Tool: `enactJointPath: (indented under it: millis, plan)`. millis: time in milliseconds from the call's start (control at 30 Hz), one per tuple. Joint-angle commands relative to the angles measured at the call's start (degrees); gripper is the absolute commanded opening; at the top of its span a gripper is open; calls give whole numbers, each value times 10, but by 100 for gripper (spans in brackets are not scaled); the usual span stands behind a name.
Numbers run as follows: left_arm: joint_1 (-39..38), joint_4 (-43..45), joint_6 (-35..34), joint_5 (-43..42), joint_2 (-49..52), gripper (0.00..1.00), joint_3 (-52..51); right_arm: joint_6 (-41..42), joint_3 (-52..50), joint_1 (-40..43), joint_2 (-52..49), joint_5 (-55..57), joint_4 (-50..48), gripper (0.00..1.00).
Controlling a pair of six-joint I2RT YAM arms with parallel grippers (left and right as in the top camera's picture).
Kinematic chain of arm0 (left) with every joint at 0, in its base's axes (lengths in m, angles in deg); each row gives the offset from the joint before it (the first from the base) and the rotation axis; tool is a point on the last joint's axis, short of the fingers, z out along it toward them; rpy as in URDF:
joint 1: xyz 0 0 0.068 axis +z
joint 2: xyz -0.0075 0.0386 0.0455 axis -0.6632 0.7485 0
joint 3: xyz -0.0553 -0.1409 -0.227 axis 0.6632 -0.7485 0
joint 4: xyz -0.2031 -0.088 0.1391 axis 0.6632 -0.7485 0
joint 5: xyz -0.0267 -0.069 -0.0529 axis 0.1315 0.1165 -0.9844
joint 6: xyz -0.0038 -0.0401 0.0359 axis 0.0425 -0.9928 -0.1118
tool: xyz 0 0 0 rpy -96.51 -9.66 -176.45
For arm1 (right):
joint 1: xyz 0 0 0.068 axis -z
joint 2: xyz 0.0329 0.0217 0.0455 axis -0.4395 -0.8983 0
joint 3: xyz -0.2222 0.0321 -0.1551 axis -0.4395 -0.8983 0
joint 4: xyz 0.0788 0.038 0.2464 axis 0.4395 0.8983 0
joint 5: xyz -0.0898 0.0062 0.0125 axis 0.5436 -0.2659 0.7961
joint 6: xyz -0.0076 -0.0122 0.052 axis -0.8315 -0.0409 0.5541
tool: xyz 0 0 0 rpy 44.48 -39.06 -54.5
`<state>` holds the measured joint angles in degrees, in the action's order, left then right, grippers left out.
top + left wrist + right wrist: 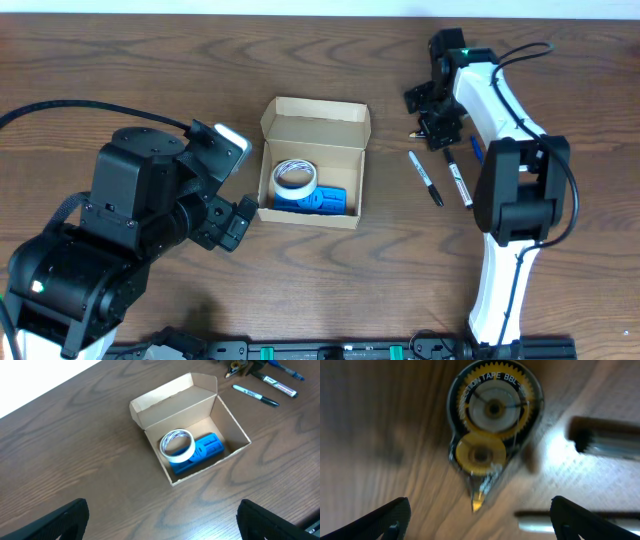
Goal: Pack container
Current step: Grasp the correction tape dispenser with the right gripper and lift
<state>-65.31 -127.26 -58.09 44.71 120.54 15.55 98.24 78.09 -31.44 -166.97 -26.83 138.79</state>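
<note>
The container (272, 118) is a tan cardboard box with its flap lid open, at the table's middle. Inside lie a white tape roll (295, 178) and a blue object (325, 199); both also show in the left wrist view, the roll (176, 443) and the blue object (202, 450) in the box (150, 402). My left gripper (160, 527) is open and empty above bare table, left of the box. My right gripper (480, 520) is open, right above a yellow and black correction tape dispenser (490, 430), not touching it. In the overhead view that gripper (437, 125) hides most of the dispenser.
Two black-and-white markers (426, 178) (458, 178) and a blue pen (477, 150) lie right of the box, near the right arm. Markers also show in the right wrist view (605, 437). The wooden table (150, 70) has a pale edge at the back.
</note>
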Motion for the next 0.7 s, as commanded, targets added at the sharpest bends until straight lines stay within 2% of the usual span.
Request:
enactJointPath:
  millis: [0,200,467,667]
  plan:
    - [2,0,-6,4,0,95,8,14,-3,5,-14,-1,-8,91]
    - [2,0,-6,4,0,95,8,14,-3,14,-18,-1,-38,89]
    - [2,0,-6,4,0,95,8,16,-3,35,-19,7,-29,88]
    - [2,0,-6,4,0,95,8,16,-3,39,-19,9,-29,80]
